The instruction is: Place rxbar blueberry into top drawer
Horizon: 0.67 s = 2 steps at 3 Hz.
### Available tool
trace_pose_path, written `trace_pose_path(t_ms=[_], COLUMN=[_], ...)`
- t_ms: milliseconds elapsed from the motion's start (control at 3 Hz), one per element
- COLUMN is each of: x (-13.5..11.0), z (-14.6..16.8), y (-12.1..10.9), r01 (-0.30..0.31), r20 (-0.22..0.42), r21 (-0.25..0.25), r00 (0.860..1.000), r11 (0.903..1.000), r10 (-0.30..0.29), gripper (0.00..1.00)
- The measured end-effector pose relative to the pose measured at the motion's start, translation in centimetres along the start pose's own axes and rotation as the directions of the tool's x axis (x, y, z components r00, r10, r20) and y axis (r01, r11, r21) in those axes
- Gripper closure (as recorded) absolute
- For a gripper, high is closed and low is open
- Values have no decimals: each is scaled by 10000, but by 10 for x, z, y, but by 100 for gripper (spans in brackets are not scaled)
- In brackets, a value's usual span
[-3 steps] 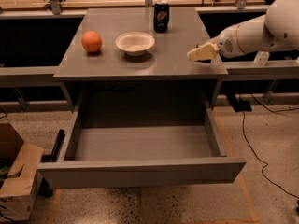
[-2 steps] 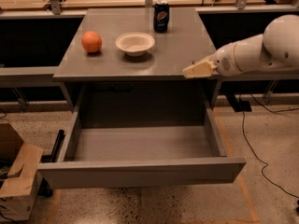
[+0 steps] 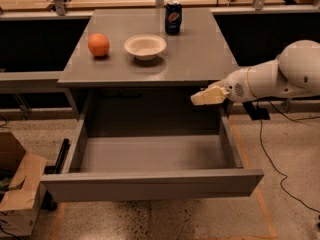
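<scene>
Over the open drawer's (image 3: 150, 184) right rear, the gripper (image 3: 209, 96) is poised; its grip cannot be told. No snack bar is seen inside; placement is judged unfinished.

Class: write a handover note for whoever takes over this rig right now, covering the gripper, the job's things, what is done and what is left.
The gripper hangs over the open top drawer's right rear corner, just below the countertop edge.
The rxbar blueberry is not visible on the countertop or the drawer floor; possibly in the gripper, cannot tell.
Done: drawer open.
Left: get the bar into the drawer.
</scene>
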<state>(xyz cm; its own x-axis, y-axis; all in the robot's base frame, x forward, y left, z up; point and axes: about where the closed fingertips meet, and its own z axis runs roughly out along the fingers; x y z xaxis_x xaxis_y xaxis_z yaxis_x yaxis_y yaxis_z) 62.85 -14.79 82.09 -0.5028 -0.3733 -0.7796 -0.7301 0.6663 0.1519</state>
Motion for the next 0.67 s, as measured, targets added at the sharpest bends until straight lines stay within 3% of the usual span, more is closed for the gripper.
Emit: trace_pose_path(t_ms=[333,667], x=[9,44], z=[9,26], y=[7,24], r01=[268,312], r20=[-441,-1276], r21=[-540,-1633], r00=[9986,9904], r11=[9982,9861], r10=[-292,-525], gripper=[100,100])
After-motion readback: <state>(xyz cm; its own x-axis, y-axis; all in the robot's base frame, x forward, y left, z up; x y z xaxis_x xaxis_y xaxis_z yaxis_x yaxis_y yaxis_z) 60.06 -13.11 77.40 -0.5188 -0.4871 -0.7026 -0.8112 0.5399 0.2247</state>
